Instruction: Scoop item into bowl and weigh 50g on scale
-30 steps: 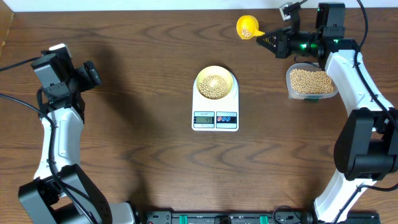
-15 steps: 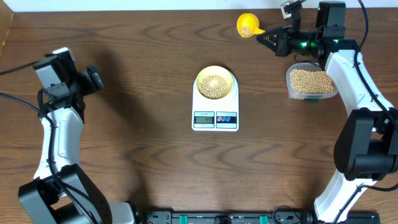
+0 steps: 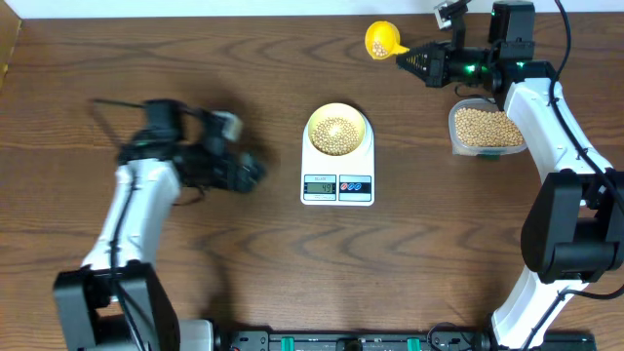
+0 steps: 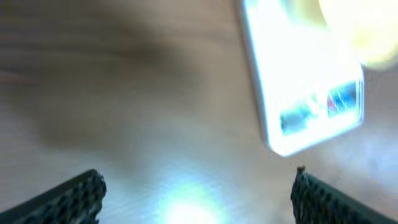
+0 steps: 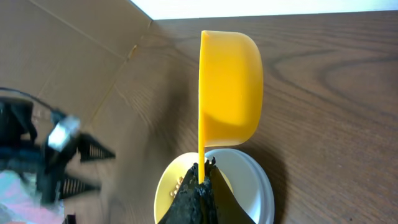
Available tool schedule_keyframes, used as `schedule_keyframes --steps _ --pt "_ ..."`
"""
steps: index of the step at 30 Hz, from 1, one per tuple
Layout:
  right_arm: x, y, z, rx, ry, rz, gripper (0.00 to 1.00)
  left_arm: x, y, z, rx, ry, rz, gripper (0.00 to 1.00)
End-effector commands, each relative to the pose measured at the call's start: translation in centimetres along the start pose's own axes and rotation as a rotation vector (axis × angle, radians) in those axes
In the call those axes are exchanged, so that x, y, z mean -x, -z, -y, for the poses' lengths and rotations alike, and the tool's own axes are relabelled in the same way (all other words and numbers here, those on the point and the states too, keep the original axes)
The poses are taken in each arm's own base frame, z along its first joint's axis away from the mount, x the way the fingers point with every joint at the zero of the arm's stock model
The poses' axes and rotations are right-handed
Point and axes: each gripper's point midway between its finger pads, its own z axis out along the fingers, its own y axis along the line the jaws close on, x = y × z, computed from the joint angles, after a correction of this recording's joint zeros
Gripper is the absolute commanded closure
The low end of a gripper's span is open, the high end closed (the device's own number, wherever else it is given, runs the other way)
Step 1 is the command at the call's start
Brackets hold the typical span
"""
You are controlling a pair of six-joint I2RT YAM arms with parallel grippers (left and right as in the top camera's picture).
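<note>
Our right fingers (image 5: 202, 186) are pressed together on the thin handle of the yellow scoop (image 3: 383, 40). Our left fingers (image 4: 74, 196) stand spread wide with nothing between them.

The beans (image 3: 337, 135) lie in three places: a heap in the pale yellow-green bowl (image 3: 313, 125), a fuller load in the clear tub (image 3: 454, 142), and a few in the scoop. The bowl sits on the far half of the white scale (image 3: 337, 168). We see the scale's long axis running far to near, with its grey display and its red and blue buttons along the near edge. The display shows a dark 49 with a line of print above it, the print too small for us to read.

The scale stands near the middle of the bench (image 3: 195, 283). The tub rests to its right, well apart, under our right arm. The scoop hangs over the far edge of the bench, its handle pointing right into our fingers and its cup to the left, mouth up.

Our left fingers are left of the scale, near it and aimed toward it. The left wrist view is blurred, showing much of the scale and a bright smear of the bowl.
</note>
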Motion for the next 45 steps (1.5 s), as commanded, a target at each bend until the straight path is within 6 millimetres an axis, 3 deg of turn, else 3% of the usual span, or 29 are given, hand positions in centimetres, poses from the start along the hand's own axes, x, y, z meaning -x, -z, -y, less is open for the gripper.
schedule_keyframes --steps 1,5,10,15,25,29,37,45 --pt "0.0 -0.2 -1.0 0.019 0.011 -0.012 0.99 -1.9 -1.6 2.7 0.025 -0.187 -0.131 0.02" --pt "-1.4 -0.6 -1.4 0.027 -0.034 -0.062 0.99 -3.5 -2.8 4.8 0.073 -0.297 -0.236 0.02" --pt "-3.0 -0.9 -3.5 0.127 0.002 -0.115 0.99 -5.0 -4.1 7.6 0.037 -0.493 -0.312 0.02" --pt "-3.7 -1.5 -4.6 0.159 0.009 -0.140 0.99 -6.2 -5.2 7.6 0.115 -0.627 -0.396 0.02" --pt "-6.1 -2.6 -6.3 0.160 0.057 -0.223 0.99 -8.3 -7.3 9.0 0.104 -0.708 -0.500 0.02" --pt "-6.1 -2.6 -6.6 0.106 0.116 -0.236 0.99 -8.1 -8.0 9.7 0.111 -0.745 -0.486 0.02" --pt "-6.2 -2.9 -7.5 0.033 0.209 -0.256 0.99 -6.2 -8.5 9.0 0.188 -0.747 -0.421 0.02" --pt "-6.6 -3.5 -8.2 0.046 0.223 -0.267 0.99 -5.9 -8.6 8.6 0.199 -0.707 -0.405 0.02"
